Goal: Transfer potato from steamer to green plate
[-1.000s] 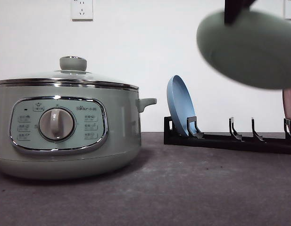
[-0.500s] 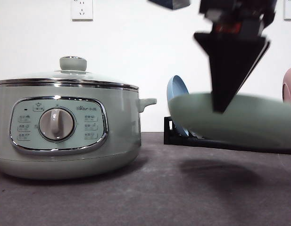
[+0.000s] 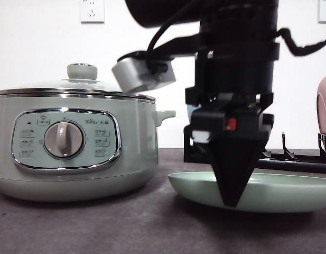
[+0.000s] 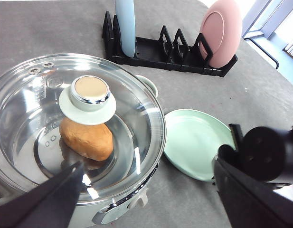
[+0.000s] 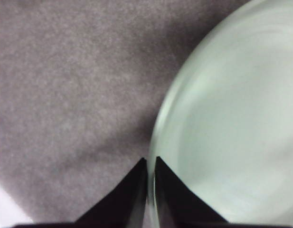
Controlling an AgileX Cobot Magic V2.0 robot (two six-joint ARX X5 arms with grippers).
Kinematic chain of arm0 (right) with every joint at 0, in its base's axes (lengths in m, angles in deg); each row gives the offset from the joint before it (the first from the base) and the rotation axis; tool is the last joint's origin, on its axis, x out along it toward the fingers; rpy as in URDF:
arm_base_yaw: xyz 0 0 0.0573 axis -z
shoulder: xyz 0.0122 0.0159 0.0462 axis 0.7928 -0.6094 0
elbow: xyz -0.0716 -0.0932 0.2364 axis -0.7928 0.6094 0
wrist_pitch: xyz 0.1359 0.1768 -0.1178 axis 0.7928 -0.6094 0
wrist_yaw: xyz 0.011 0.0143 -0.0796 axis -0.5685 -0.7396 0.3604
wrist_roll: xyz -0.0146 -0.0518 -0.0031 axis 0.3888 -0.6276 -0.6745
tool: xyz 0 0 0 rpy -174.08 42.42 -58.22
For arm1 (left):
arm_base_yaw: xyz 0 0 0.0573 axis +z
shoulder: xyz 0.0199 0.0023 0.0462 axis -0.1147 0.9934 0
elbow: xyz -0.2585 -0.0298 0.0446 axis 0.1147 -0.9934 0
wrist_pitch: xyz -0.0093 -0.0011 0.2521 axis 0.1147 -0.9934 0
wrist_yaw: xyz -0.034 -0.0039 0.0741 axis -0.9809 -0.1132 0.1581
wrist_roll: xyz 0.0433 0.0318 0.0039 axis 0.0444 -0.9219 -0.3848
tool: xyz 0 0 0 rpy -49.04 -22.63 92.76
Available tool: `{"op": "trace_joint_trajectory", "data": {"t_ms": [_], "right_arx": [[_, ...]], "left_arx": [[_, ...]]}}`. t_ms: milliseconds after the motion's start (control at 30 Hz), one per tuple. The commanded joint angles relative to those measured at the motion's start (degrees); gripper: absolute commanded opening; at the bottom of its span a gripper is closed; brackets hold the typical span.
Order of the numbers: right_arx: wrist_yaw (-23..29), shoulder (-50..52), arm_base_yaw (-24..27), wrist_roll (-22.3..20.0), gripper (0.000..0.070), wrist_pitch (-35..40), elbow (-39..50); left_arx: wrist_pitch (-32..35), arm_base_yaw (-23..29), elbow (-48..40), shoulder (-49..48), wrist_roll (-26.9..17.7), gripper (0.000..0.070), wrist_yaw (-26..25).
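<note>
The right end effector (image 3: pixel 232 198) is pinched on the green plate's (image 3: pixel 289 193) near rim, the plate being lowered onto the tabletop (image 3: pixel 99 227) beside the steamer (image 3: pixel 73 143). The left end effector (image 4: pixel 146 199) hovers spread above the steamer's lid (image 4: pixel 132 109); the potato (image 4: pixel 86 138) sits inside.

Right gripper (image 3: pixel 232 203) points down, jaws nearly closed; left gripper (image 4: pixel 146 199) jaws spread.

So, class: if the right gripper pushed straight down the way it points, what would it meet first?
The right gripper already pinches the green plate rim; directly below is probably the grey table.
</note>
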Motion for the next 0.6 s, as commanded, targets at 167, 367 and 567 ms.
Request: {"op": "trace_joint_trajectory", "data": {"t_ms": [167, 367, 567], "right_arx": [[-3.2, -1.4, -0.7, 2.8, 0.0295, 2.9, -0.5], [-2.3, 1.1, -0.7, 2.4, 0.0295, 1.3, -1.0], [-2.2, 8.7, 1.1, 2.0, 0.0295, 1.3, -4.2]], "left_arx": [[0.6, -0.1, 1.2, 0.3, 0.0, 0.0557, -0.3], [0.6, -0.1, 1.2, 0.3, -0.1, 0.0557, -0.3], [0.6, -0.1, 1.2, 0.3, 0.0, 0.0557, -0.3]]}}
